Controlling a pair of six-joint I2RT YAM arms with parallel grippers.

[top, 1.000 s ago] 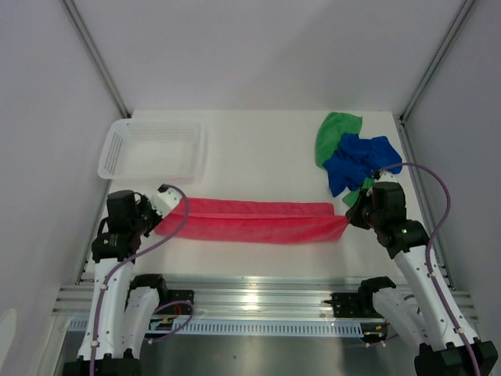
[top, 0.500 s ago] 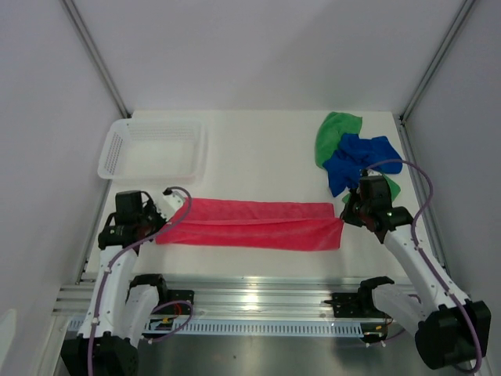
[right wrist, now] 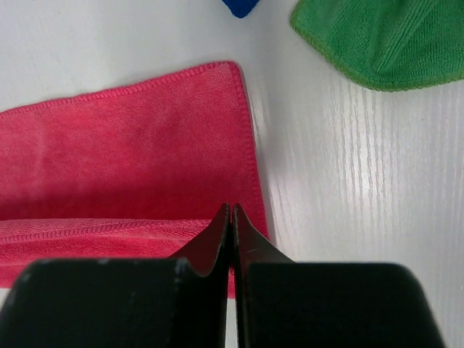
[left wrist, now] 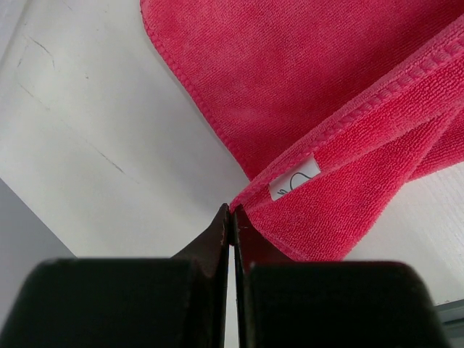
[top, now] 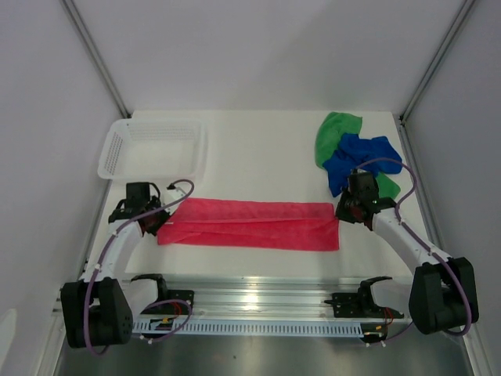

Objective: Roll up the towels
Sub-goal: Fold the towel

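The pink-red towel [top: 250, 223] lies as a long band across the near middle of the table, its near layer folded up over the rest. My left gripper [top: 159, 222] is shut on its left corner; in the left wrist view the tips [left wrist: 230, 210] pinch the corner beside a white label [left wrist: 293, 179]. My right gripper [top: 342, 213] is shut at the right end, its tips [right wrist: 231, 208] meeting the upper layer's edge of the pink towel [right wrist: 130, 145]. The blue towel [top: 360, 157] lies crumpled on the green towel [top: 335, 131] at the back right.
A white mesh basket [top: 109, 153] stands at the back left, just beyond the left arm. Part of the green towel [right wrist: 384, 36] lies close behind the right gripper. Slanted frame posts flank the table at both back corners.
Both grippers have moved down, lowering the pink towel's held edge. The band now lies flatter and straighter.
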